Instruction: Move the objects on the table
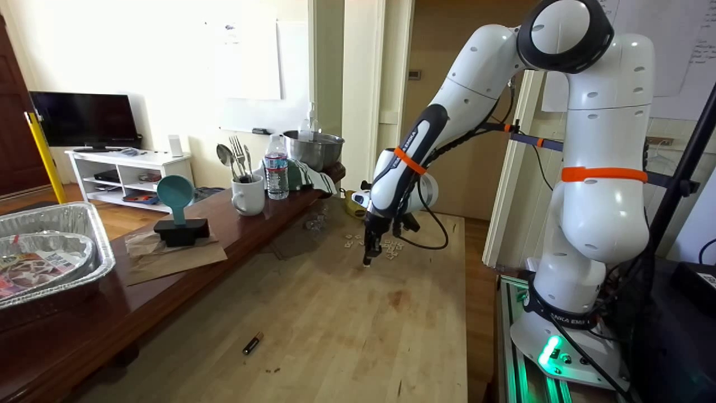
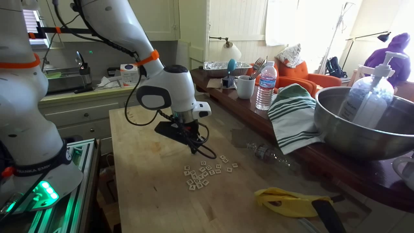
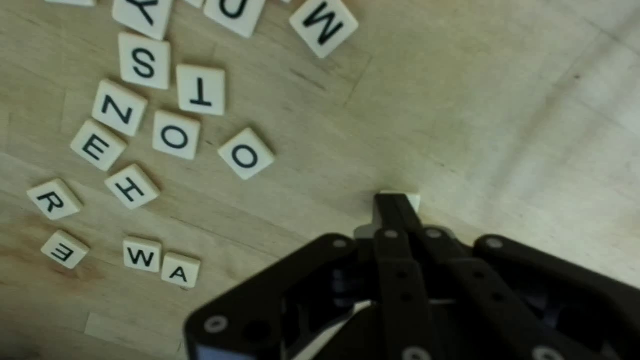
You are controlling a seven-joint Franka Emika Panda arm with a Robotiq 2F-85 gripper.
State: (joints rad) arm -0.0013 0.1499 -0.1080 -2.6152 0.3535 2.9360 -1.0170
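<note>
The table [image 1: 358, 336] has a light wood-grain top. Several small cream letter tiles lie loosely grouped on it, such as an O tile [image 3: 245, 156], an M tile [image 3: 324, 26] and an A tile [image 3: 180, 270]. The group also shows in an exterior view [image 2: 197, 181]. My gripper [image 3: 391, 196] points down at the table, apart from the group. Its fingertips are together. One tile [image 3: 414, 201] lies directly under the tips, mostly hidden, its letter not visible. The gripper is also in both exterior views [image 1: 367, 261] [image 2: 193, 152]. A battery [image 1: 253, 343] lies farther along the table.
A dark wood ledge [image 1: 140, 291] runs along the table, bearing a mug [image 1: 248, 196], a water bottle [image 2: 266, 85], a striped towel [image 2: 291, 113] and a metal bowl [image 2: 362, 142]. A clear bottle [image 2: 266, 152] and a yellow bag [image 2: 288, 202] lie near the ledge.
</note>
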